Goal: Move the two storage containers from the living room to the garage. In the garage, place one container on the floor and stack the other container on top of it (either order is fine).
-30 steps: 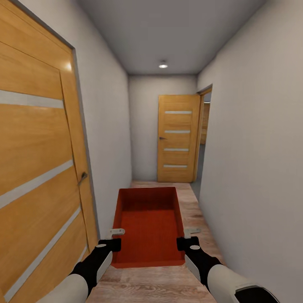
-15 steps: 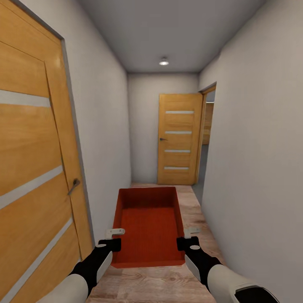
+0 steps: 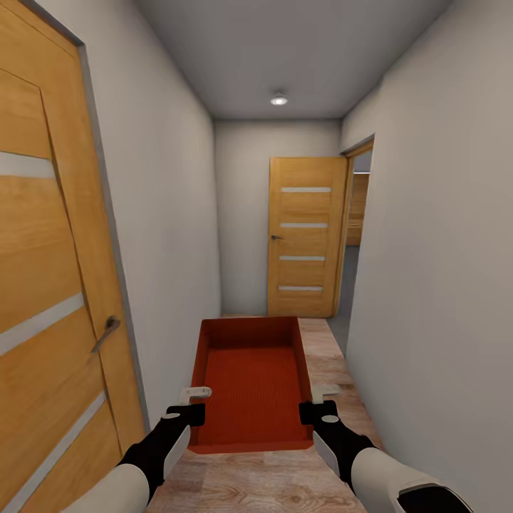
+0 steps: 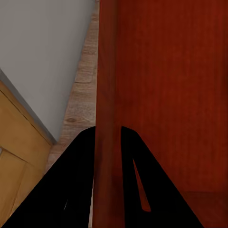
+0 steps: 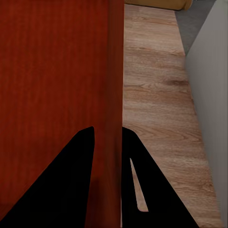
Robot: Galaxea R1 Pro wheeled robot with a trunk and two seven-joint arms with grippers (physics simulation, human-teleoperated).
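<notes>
The storage container [image 3: 251, 385] hangs above the hallway's wood floor [image 3: 335, 370] at 12 o'clock, the left gripper [image 3: 191, 403] and right gripper [image 3: 318, 402] each clamping a side wall.

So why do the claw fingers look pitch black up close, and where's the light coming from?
Head view: one ceiling lamp lights the corridor evenly, with soft shadows. Left wrist view: the left claw fingers render as flat black shapes astride the container wall, with no detail. Right wrist view: same for the right claw.
</notes>
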